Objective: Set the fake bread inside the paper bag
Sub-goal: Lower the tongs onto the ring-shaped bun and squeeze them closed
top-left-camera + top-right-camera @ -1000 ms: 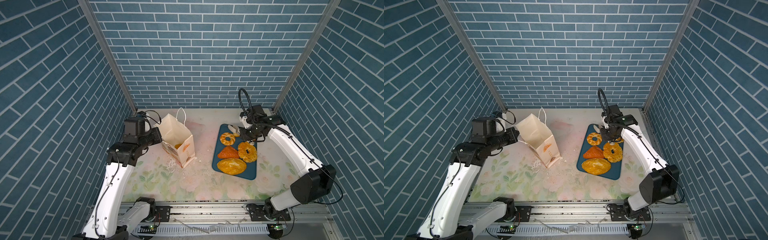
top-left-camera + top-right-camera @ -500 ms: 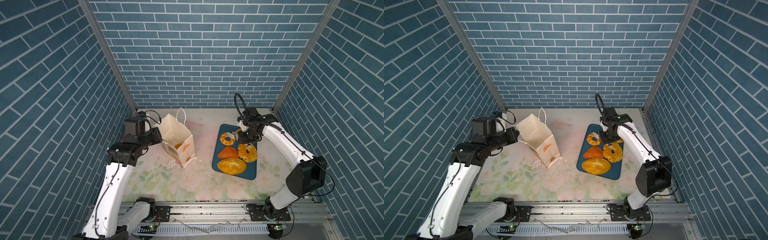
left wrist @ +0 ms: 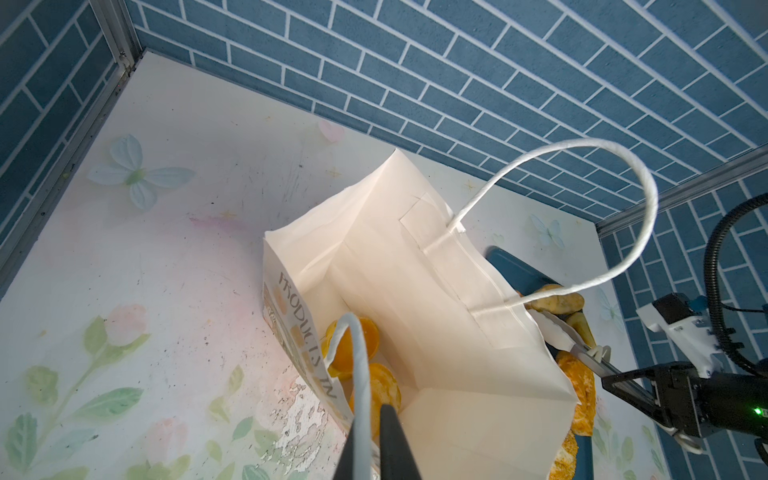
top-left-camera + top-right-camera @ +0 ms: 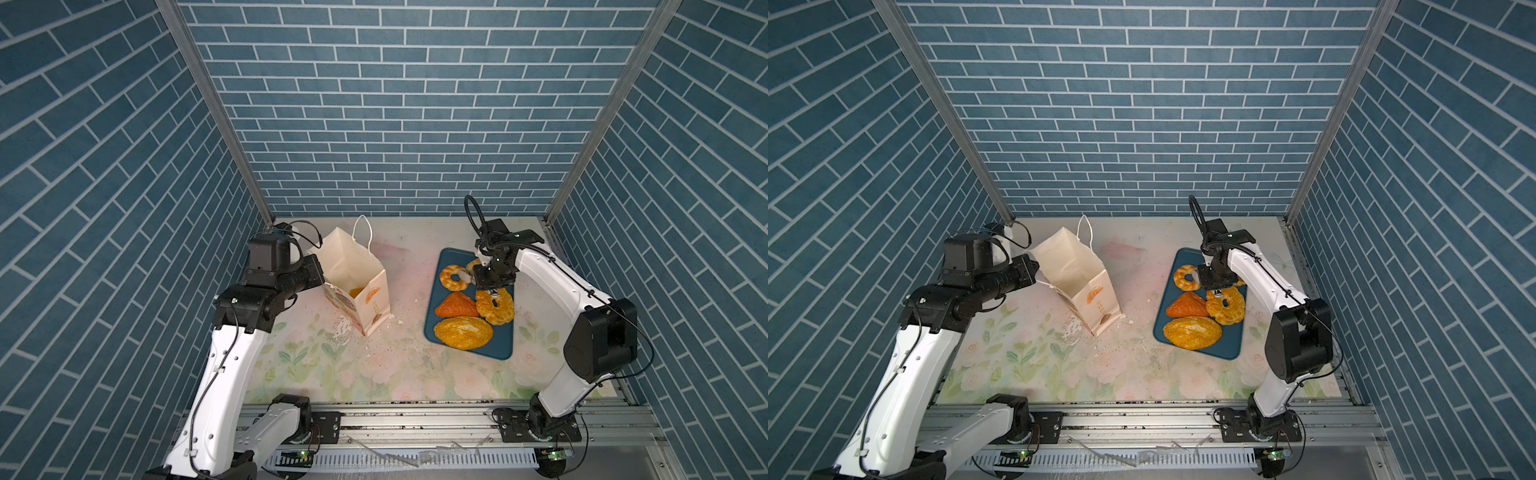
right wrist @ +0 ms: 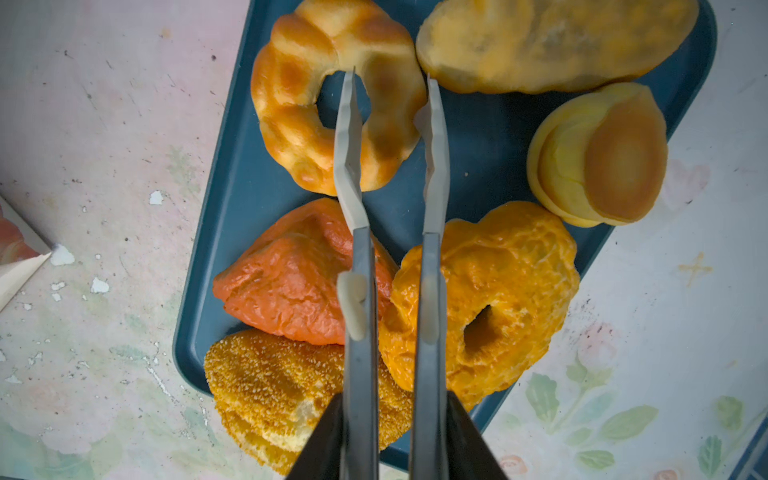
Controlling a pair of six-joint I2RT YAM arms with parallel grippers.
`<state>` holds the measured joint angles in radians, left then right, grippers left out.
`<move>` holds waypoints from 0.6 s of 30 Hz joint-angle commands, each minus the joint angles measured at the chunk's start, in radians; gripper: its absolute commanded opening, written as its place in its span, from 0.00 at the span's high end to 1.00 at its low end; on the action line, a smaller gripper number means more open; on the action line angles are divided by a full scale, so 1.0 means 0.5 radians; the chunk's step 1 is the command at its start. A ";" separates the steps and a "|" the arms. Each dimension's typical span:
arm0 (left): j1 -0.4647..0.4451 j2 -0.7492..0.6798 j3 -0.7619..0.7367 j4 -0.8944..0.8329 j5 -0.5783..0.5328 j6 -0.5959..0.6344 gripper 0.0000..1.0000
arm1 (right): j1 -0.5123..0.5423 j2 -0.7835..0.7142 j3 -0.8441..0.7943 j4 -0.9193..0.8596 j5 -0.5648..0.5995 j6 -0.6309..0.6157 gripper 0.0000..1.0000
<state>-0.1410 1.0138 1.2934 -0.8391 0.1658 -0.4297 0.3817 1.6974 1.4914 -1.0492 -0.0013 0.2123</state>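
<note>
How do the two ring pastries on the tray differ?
The pale ring is smooth and braided; the orange ring is darker and crinkled. The orange ring looks slightly bigger than the pale ring. The right pincer straddles the pale ring's side, not the orange ring's. Both lie on the tray.

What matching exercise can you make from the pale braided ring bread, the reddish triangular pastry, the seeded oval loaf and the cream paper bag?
1 pale braided ring bread
2 reddish triangular pastry
3 seeded oval loaf
4 cream paper bag

A holds orange buns
B at dark blue tray's near end
C between ring and loaf
D right gripper jaw at its hole

Pairs: 1-D, 2-C, 3-B, 4-A
</note>
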 commanded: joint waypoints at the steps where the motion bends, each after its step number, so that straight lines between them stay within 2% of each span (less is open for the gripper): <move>1: -0.010 -0.004 -0.004 0.009 -0.010 0.009 0.90 | -0.012 0.031 -0.027 0.072 0.016 0.116 0.63; 18: -0.009 -0.015 -0.001 0.002 -0.034 0.013 0.90 | -0.015 0.206 -0.010 0.163 -0.143 0.097 0.61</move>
<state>-0.1417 1.0138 1.2934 -0.8391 0.1581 -0.4297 0.3782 1.7863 1.4872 -0.9791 -0.0494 0.2386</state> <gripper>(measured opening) 0.105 0.387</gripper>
